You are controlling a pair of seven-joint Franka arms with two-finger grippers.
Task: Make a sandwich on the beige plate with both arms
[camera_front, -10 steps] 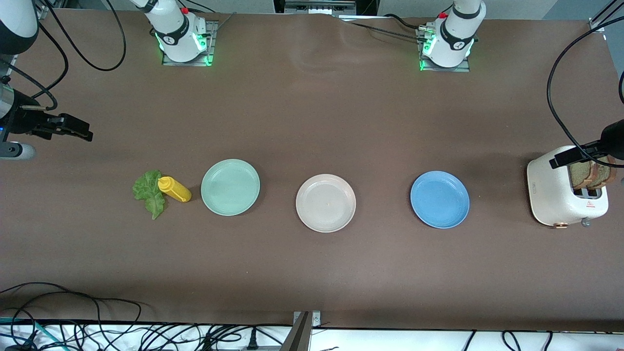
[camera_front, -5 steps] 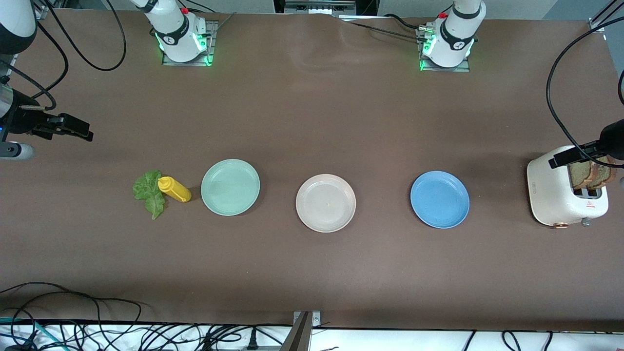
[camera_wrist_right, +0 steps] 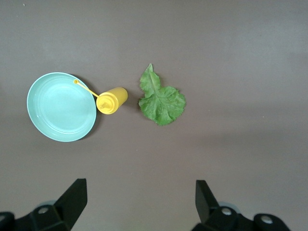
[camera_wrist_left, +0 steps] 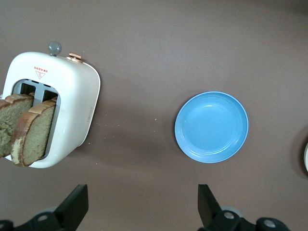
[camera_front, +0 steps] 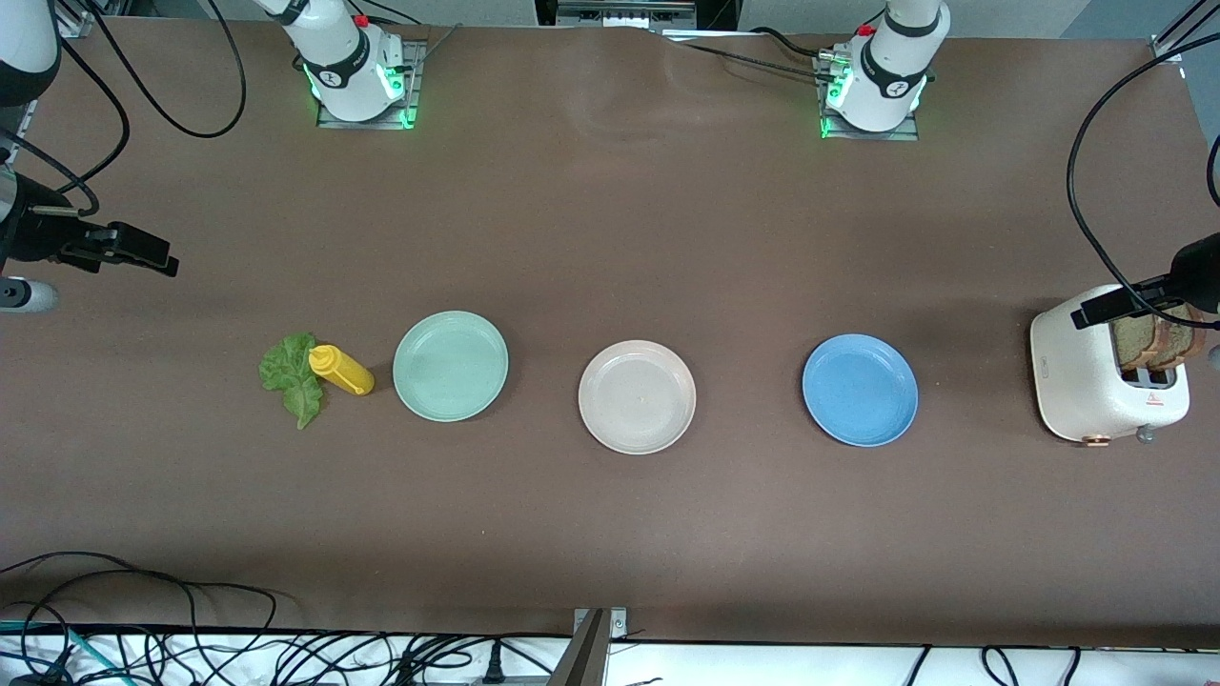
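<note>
Front view: the beige plate (camera_front: 637, 396) lies bare mid-tabletop between the mint-green plate (camera_front: 450, 365) and blue plate (camera_front: 860, 389). The right tool (camera_front: 143, 250) hangs released over the tabletop's end; the left tool (camera_front: 1125, 303), over the toaster (camera_front: 1096, 381), is cut off.

Left wrist view: both bread slices (camera_wrist_left: 24, 130) stand in the slots, fingers (camera_wrist_left: 207, 204) spread.

Right wrist view: lettuce (camera_wrist_right: 160, 99) beside the mustard bottle (camera_wrist_right: 111, 100).
</note>
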